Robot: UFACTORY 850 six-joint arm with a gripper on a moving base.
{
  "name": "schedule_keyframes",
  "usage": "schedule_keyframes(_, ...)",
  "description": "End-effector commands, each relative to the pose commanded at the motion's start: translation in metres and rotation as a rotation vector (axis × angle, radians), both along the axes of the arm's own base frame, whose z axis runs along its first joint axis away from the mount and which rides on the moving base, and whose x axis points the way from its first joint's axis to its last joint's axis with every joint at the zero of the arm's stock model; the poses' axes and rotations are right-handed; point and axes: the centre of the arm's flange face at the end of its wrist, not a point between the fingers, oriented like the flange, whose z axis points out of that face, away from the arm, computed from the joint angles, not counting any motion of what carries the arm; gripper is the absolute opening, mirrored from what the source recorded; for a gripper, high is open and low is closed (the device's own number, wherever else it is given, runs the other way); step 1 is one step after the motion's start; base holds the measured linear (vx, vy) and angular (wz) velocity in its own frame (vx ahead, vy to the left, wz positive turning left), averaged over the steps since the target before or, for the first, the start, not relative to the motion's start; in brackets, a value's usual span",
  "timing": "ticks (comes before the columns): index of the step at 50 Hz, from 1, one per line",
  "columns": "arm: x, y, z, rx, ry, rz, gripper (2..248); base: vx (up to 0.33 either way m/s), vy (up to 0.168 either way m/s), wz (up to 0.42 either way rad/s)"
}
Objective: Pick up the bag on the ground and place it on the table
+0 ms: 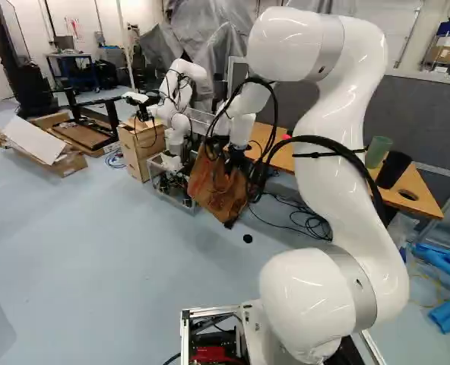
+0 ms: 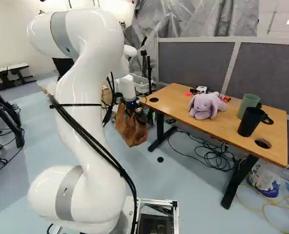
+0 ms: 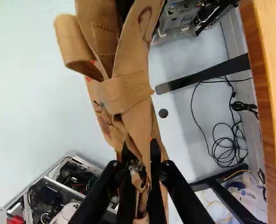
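Beside the far end of the wooden table point(image 2: 176, 105), my gripper point(image 2: 131, 104) holds the brown bag point(image 2: 130, 129) from above. The bag point(image 1: 216, 188) hangs slightly tilted below it in the left base view; its bottom is clear of the floor. In the wrist view the gripper point(image 3: 141, 156) is shut on the bag's tan fabric, which is bunched between both fingers. Loose straps and the bag's body point(image 3: 133, 95) stretch out ahead of the fingers. The table's edge point(image 3: 268, 116) runs alongside, apart from the bag.
On the table are a purple plush toy point(image 2: 205, 105), a green cup point(image 2: 248, 105), a black mug point(image 2: 251, 122) and small items. Cables point(image 2: 215, 156) lie under it. Another robot point(image 1: 178, 103) stands behind the bag, near a cardboard box point(image 1: 137, 148). A black disc point(image 2: 160, 159) lies on the floor.
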Motion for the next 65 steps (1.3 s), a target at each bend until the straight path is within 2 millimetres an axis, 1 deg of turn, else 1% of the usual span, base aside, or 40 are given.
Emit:
schedule_keyframes(15,0.009,0.002,0.020,0.034,0.037,-0.026,25,0.000,0.000,0.000)
schedule_keyframes(28,0.002,0.003,0.038,0.057,0.061,-0.040,25,0.000,0.000,0.000)
schedule_keyframes(65,-0.016,0.003,0.092,0.065,-0.015,-0.039,25,0.000,0.000,0.000)
